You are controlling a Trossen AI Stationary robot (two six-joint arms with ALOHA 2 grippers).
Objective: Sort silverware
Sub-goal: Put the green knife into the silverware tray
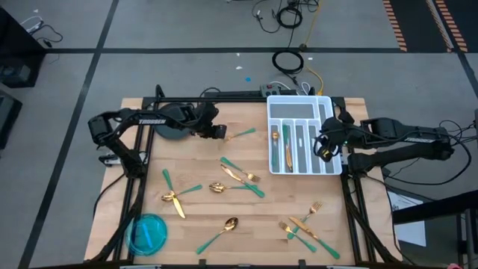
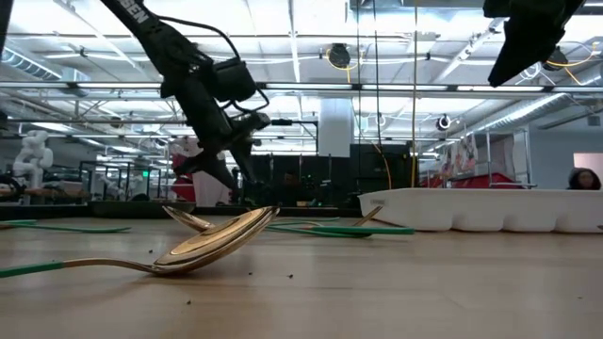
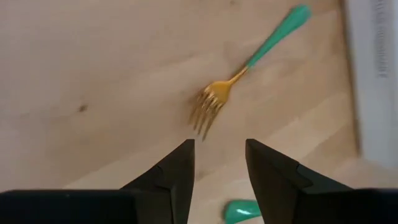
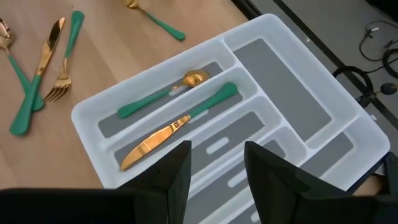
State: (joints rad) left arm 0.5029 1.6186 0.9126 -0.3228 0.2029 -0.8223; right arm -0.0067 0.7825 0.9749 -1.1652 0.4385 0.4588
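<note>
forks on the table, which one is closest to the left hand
The fork lying alone near the table's far edge, just beside the left hand and left of the white tray. The other forks lie farther toward the near side among other silverware.

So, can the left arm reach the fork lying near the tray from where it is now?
Probably yes. The left gripper hovers just short of the fork, jaws apart and empty, with another green handle on the table between them. The tray stands clear to one side.
</note>
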